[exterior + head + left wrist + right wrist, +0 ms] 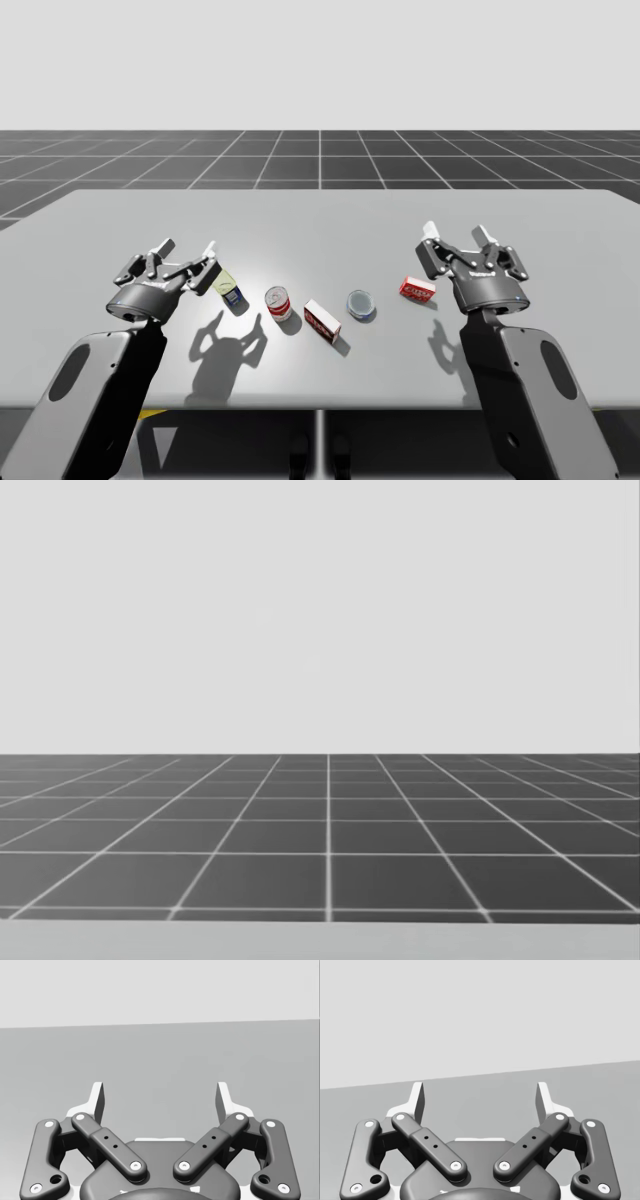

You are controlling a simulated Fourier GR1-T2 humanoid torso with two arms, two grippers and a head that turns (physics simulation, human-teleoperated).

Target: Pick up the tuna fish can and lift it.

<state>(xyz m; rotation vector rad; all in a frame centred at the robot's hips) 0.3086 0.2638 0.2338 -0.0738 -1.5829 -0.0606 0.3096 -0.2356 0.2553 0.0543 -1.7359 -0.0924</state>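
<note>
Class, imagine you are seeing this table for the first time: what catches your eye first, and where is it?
A row of five small items crosses the near middle of the grey table: a blue-and-yellow bottle, a red-and-white can, a red-and-white box, the flat round tuna can and a small red box. My left gripper and right gripper hover at either end of the row, jaws open and empty.

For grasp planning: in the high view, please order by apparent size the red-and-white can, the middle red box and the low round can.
1. middle red box
2. red-and-white can and low round can look about alike.
</note>
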